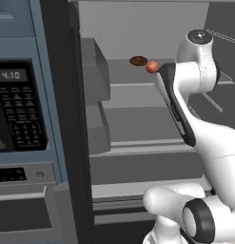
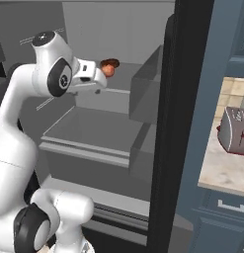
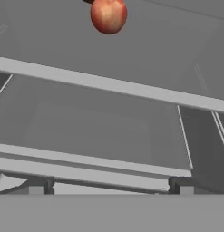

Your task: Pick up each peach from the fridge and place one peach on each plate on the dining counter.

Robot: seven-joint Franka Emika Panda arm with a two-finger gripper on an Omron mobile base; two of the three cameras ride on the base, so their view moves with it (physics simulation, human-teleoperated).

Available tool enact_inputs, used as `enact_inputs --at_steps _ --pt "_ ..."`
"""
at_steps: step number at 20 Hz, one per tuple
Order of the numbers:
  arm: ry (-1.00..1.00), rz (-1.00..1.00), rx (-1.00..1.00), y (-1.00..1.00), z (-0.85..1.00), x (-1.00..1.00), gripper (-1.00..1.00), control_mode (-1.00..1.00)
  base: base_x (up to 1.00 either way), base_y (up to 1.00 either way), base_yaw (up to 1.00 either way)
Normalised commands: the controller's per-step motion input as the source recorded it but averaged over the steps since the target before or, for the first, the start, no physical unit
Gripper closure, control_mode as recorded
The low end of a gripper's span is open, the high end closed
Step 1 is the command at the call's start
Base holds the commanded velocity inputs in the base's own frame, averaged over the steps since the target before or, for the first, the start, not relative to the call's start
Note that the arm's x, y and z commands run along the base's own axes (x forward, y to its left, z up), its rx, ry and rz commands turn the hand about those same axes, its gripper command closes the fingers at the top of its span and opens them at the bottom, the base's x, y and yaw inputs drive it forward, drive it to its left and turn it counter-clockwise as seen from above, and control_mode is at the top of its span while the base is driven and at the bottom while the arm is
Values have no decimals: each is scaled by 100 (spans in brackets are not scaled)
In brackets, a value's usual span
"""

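One peach (image 1: 152, 66) (image 2: 109, 71) (image 3: 109, 15), small, round and orange-red, rests on an upper shelf of the open fridge (image 1: 133, 124) (image 2: 94, 129) (image 3: 109, 84). My gripper (image 2: 101, 79) (image 3: 111, 188) hovers just in front of the peach, slightly below it and not touching it. Its fingertips (image 3: 41, 186) are wide apart, so it is open and holds nothing. In the left base view the arm's forearm covers the hand. The plates and the dining counter are out of view.
A brown oval food (image 1: 138, 60) (image 2: 111, 63) lies right behind the peach. Boxy door bins (image 1: 95, 71) (image 2: 145, 94) flank the shelves. A black microwave (image 1: 19, 105) is to the left, and a toaster (image 2: 234, 131) stands on a counter to the right.
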Motion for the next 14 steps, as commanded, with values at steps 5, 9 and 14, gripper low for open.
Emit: enact_inputs --at_steps 5,9,14 --pt "3 0 3 0 22 54 -100 -100 0 0 0" --pt "4 0 1 0 6 53 -100 -100 0 0 0" --pt "0 1 1 0 0 49 -100 -100 0 0 0"
